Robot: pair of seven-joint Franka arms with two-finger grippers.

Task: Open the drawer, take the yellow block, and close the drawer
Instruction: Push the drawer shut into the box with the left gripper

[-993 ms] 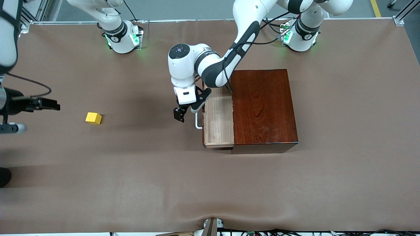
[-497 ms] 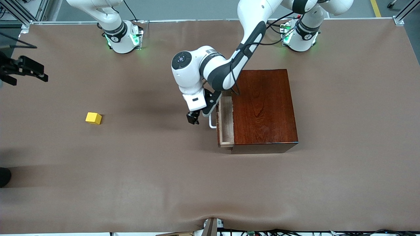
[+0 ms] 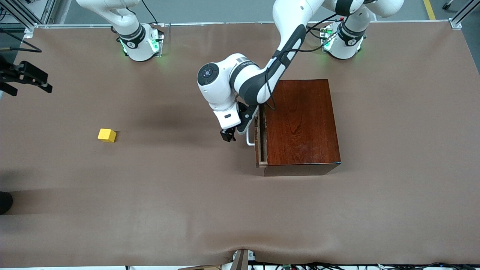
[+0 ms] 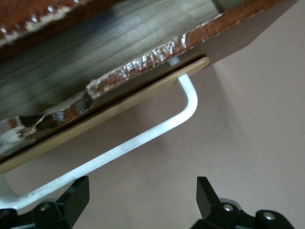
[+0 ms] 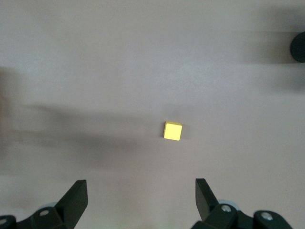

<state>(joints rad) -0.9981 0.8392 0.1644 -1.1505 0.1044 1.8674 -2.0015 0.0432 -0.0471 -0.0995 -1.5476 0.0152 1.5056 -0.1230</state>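
Now our left end effector stands released at the handle of the nearly shut drawer, our right end effector hangs released above the block on the surface toward the right arm's end, likely light and rigid, best pinched across flat sides.

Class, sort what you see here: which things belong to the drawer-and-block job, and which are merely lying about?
Belongs to the job:
drawer, almost shut in its box
handle
yellow block, out on the table
left gripper, open at the handle
right gripper, open above the block

Lying about:
cables at the table's near edge
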